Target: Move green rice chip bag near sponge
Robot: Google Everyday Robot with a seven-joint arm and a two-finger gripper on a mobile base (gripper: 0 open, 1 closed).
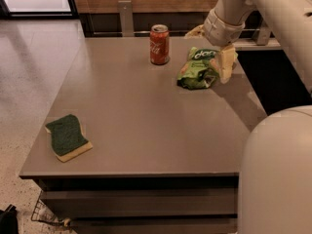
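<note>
Your view is dim, with daylight glare on the far-left floor [34, 43]. The gripper [210, 52], over the table's [146, 111] far right, casts a soft shadow.

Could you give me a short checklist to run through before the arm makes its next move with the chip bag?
1. Gripper at the bag: ok. The gripper is at the far right of the table, right at the chip bag.
2. Fingers spread for a grasp: ok. They are open, one on each side of the bag.
3. Bag held: not ok. The fingers are not shut on it.
4. Fingers touching the bag: cannot tell.
5. Soda can out of the way: ok. The soda can stands upright to the left of the bag, apart from it.
6. Target located: ok. The sponge lies flat at the near left corner, far from the bag.
</note>
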